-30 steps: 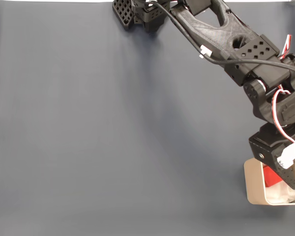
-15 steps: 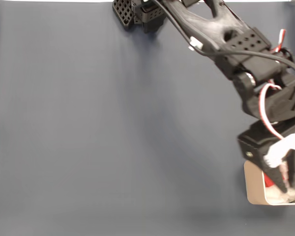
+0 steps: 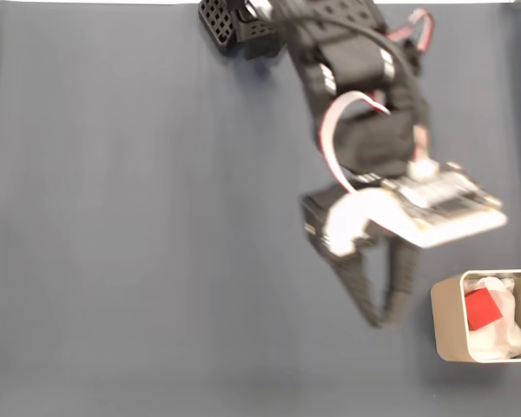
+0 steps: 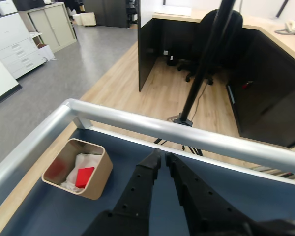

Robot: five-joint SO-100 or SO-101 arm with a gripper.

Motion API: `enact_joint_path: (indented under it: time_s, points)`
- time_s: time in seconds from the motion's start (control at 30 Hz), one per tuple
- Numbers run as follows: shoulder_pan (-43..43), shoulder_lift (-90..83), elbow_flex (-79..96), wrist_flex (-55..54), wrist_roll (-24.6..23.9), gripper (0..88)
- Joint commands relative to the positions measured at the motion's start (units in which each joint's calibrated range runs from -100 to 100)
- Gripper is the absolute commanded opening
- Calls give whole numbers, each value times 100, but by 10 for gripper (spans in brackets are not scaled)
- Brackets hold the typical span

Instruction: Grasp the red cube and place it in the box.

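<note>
Office floor and desks are seen beyond the blue-grey tabletop (image 3: 139,243) in the wrist view. Red cube (image 3: 480,309) is noted lying on the white lining inside the box (image 3: 445,323), apart from the arm. Gripper (image 4: 161,156) is seen with fingers pressed together, empty, beside the box. Retreat is judged best made high and clear of the box rim.

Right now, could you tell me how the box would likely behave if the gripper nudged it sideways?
The box looks thin-walled, with soft white lining and the small red cube inside, so it is probably light and would slide on the smooth table. Low and wide-based, it seems unlikely to tip. The walls might flex slightly.
</note>
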Motion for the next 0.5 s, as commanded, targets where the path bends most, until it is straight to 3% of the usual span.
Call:
enact_joint_path:
  time_s: [0.0,0.23,0.27,0.47]
  points:
    - [319,-1146,901,-166,-73,0]
    - [851,-2802,3155,-396,-127,0]
    - [993,-3859,4614,-593,-107,0]
    - [979,-5063,6302,-724,-73,0]
